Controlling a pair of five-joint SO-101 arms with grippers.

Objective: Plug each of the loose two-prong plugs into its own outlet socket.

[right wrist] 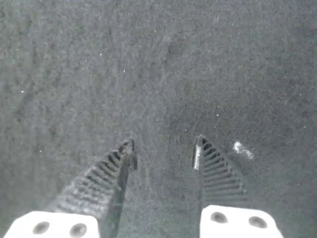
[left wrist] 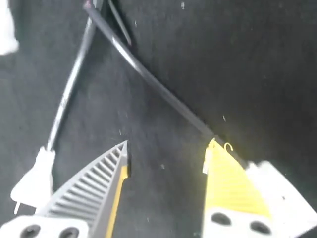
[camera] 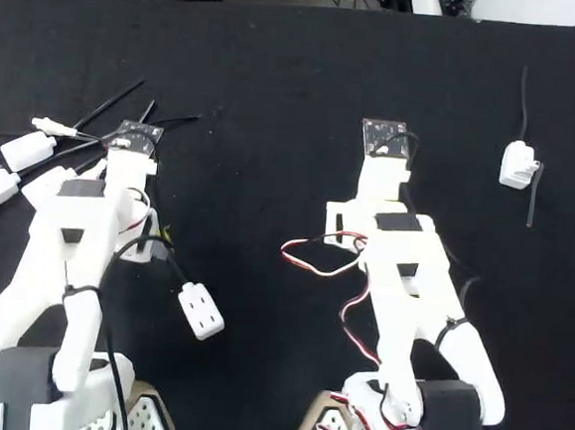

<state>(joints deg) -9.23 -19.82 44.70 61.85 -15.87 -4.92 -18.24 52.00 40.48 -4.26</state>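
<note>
Plugs [camera: 25, 152] loose at the left edge of the worktop [camera: 279, 75].
The left end effector [left wrist: 166, 153] gapes beside them over a cable [left wrist: 148, 79]; an outlet socket [camera: 200, 310] lies near the front edge; the right end effector [right wrist: 163, 148] gapes mid-worktop; another plug [camera: 519, 163] rests near the right edge.

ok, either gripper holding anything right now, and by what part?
Nothing held. Left gripper open beside a black cable; right gripper open over the black cloth.
</note>
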